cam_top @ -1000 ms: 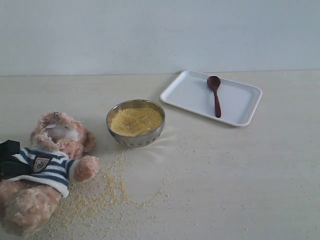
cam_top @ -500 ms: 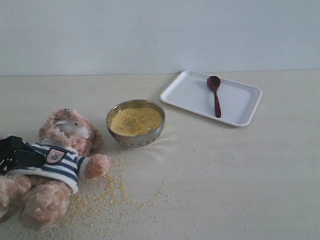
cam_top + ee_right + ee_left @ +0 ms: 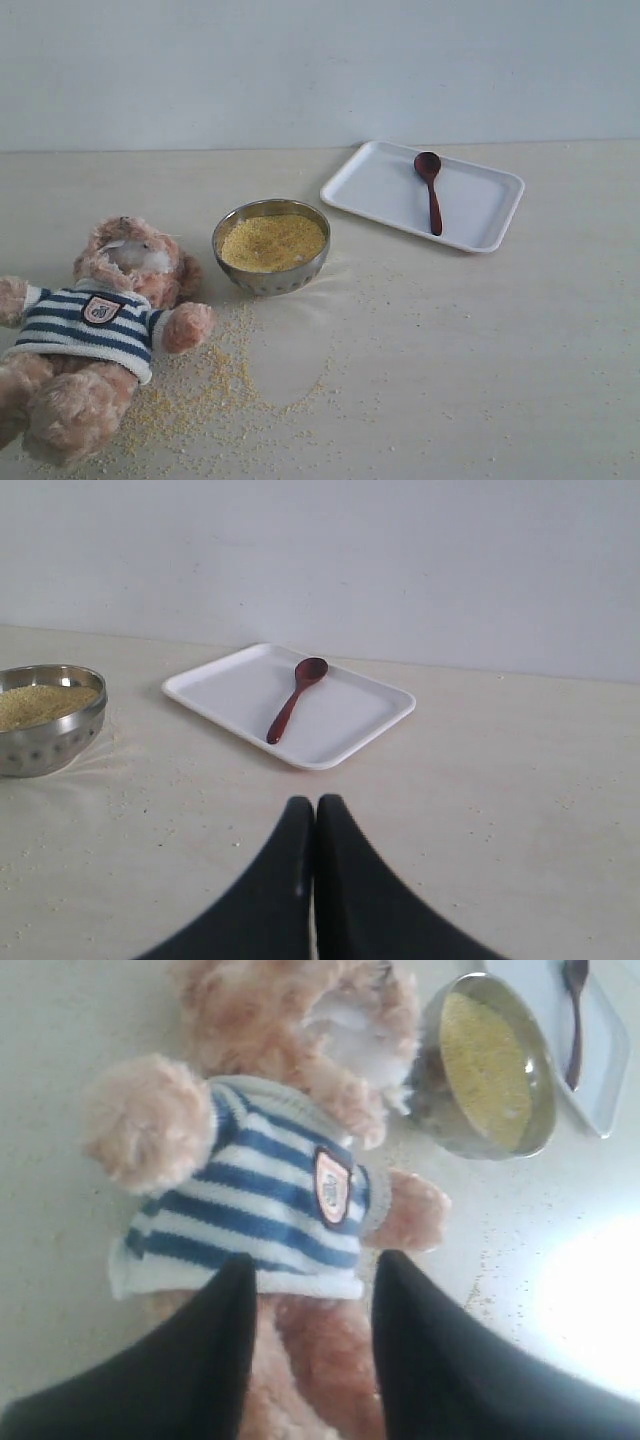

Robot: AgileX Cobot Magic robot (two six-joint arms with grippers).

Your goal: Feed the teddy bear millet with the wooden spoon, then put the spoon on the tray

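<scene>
Left end effector withdrawn from teddy bear, badge illegible

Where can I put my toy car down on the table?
Biggest free patch: the table right of the steel bowl and in front of the tray, with only stray grains. The tray's half left of the wooden spoon is bare too. Crowded: beside the teddy bear, where spilled millet lies thick.

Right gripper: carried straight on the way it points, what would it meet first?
Probably the tray, near rim first; only bare table lies between, though depth is unclear.
</scene>
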